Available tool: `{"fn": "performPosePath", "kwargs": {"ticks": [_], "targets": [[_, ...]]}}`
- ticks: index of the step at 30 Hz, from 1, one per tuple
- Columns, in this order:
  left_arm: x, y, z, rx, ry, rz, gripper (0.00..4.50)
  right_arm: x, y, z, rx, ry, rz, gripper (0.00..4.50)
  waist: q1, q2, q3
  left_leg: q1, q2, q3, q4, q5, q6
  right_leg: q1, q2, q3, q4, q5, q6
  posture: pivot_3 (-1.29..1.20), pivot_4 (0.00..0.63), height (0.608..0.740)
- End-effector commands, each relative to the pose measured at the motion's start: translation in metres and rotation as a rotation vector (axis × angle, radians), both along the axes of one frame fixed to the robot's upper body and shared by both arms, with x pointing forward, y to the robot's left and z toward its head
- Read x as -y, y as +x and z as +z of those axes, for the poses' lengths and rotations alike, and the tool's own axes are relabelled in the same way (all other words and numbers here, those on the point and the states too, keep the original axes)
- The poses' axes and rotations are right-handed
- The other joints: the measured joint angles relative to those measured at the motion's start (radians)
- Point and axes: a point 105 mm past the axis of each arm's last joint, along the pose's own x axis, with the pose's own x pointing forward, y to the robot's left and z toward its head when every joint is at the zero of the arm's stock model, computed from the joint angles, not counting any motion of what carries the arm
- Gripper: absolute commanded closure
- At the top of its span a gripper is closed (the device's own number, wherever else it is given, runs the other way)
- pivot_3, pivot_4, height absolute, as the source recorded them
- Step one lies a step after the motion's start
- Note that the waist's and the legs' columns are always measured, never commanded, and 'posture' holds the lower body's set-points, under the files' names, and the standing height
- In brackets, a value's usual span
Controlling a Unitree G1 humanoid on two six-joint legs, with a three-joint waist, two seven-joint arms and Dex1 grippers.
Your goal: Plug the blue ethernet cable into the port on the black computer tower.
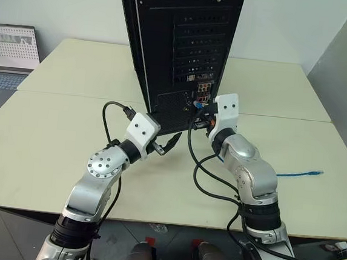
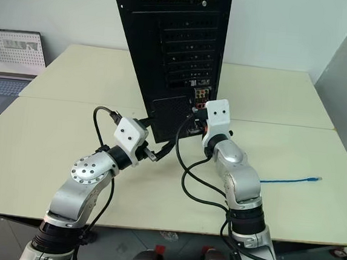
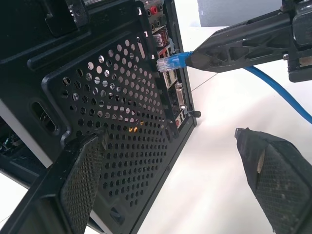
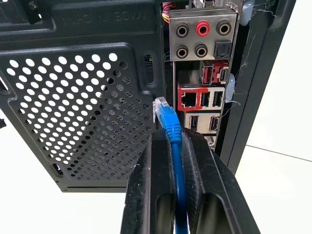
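The right pincer is clenched on the blue ethernet cable, its two black fingers pressed against either side of the cord, with the clear plug sticking out just past the fingertips. The plug hangs in front of the rear panel of the black computer tower, close to the edge where the perforated vent grille meets the connector plate, and it is not yet seated. The port, a small dark square socket in a red-framed block, lies just beyond the plug and a little to one side of it, below the round audio jacks. Behind the right pincer the cable trails back across the cream table, and its far end lies loose on the tabletop well off to that arm's outer side. The left pincer is released, its fingers spread wide and grasping nothing, held low near the tower's bottom corner, beside and below the right pincer. A grey laptop sits open at the far left edge of the table.
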Motion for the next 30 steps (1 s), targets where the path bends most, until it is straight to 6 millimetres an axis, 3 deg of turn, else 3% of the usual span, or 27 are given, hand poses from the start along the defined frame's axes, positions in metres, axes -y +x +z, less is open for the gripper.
{"fn": "performPosePath", "kwargs": {"ticks": [1, 9, 14, 19, 30], "targets": [[0.004, -0.005, 0.014, 0.065, 0.004, -0.025, 0.06, 0.012, 0.002, 0.017, 0.073, 0.015, -0.063, 4.50, 0.000, 0.000, 0.000, 0.000, 0.000, 0.000, 0.000, 0.000, 0.000, 0.000, 0.000, 0.000, 0.000, 0.000, 0.000, 0.00, 0.150, 0.740], [0.003, -0.005, 0.015, 0.068, 0.008, -0.022, 0.06, 0.026, -0.004, 0.019, 0.061, 0.017, -0.047, 4.50, 0.004, 0.000, 0.000, 0.000, 0.000, 0.000, 0.000, 0.000, 0.000, 0.000, 0.000, 0.000, 0.000, 0.000, 0.000, 0.00, 0.150, 0.740], [0.003, -0.005, 0.014, 0.068, 0.011, -0.024, 0.06, 0.020, -0.018, 0.019, 0.029, 0.041, 0.067, 4.50, 0.000, 0.000, 0.000, 0.000, -0.001, 0.000, 0.000, 0.000, 0.000, 0.000, -0.001, 0.000, 0.000, 0.000, 0.000, 0.00, 0.150, 0.740], [0.003, -0.005, 0.014, 0.066, 0.014, -0.027, 0.06, 0.029, -0.017, 0.023, 0.039, 0.033, 0.033, 4.50, -0.009, 0.000, 0.000, 0.000, 0.001, -0.001, -0.001, 0.000, 0.000, 0.000, 0.001, 0.000, 0.000, 0.000, 0.000, 0.00, 0.150, 0.740], [0.004, -0.004, 0.016, 0.069, 0.005, -0.027, 0.06, 0.008, -0.010, 0.025, 0.067, 0.027, 0.016, 4.50, -0.009, 0.000, 0.000, 0.000, 0.001, 0.000, -0.001, 0.000, 0.000, 0.000, 0.001, 0.000, 0.000, 0.000, 0.000, 0.00, 0.150, 0.740]]}}
